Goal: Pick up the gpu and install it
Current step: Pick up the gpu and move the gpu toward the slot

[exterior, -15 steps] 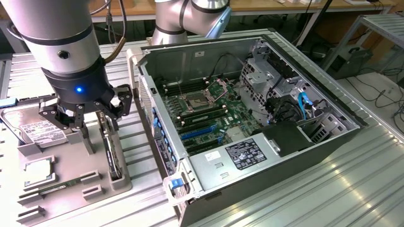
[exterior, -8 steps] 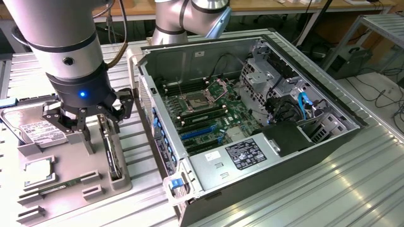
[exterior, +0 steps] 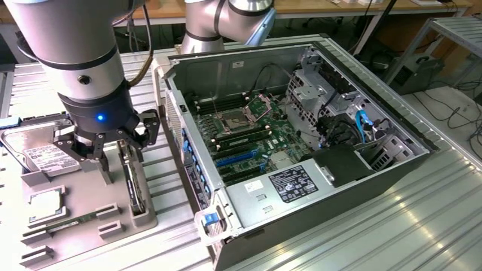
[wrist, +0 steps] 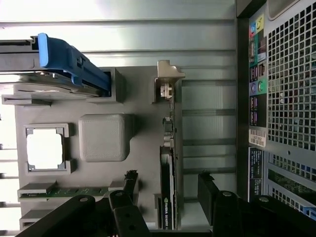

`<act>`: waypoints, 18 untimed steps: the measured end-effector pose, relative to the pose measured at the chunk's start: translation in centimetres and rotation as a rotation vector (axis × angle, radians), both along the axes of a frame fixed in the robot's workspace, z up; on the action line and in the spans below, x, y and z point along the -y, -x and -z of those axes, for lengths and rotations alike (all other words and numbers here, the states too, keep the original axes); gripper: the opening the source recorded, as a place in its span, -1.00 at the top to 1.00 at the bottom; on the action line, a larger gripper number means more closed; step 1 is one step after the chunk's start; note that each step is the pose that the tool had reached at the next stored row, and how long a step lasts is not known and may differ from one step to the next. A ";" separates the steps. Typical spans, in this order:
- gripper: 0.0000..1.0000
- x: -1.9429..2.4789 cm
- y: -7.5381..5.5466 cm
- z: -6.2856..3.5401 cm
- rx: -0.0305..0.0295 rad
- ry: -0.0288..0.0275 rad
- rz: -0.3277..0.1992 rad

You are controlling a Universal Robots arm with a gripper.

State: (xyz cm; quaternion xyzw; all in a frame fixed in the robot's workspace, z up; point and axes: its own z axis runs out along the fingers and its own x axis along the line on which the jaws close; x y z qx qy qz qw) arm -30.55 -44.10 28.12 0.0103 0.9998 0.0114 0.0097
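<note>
Gripper (exterior: 112,153) in the exterior view hangs over the grey moulded parts tray (exterior: 143,223) on the ribbed metal table (exterior: 391,237), black fingers spread wide, nothing held. The gpu (exterior: 134,186), a flat card with green board and black shroud, stands on its long edge in a slot along the tray edge nearest the open black computer case (exterior: 339,217), just below the fingers. A silver labelled hard drive (exterior: 42,157) sits at the tray corner towards the exterior view's left. Wrist view: gripper (wrist: 168,175) wide open, one finger on either side of the gpu (wrist: 167,168), both apart from it; silver metal end bracket (wrist: 167,81) at the card's far end.
</note>
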 end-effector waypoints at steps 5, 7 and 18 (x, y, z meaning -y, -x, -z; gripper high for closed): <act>-0.21 0.39 0.0 0.70 0.0000 -0.0001 0.000; -0.21 0.53 0.0 0.98 0.0001 -0.0001 0.000; -0.21 0.56 0.0 3.10 0.0000 0.0005 0.000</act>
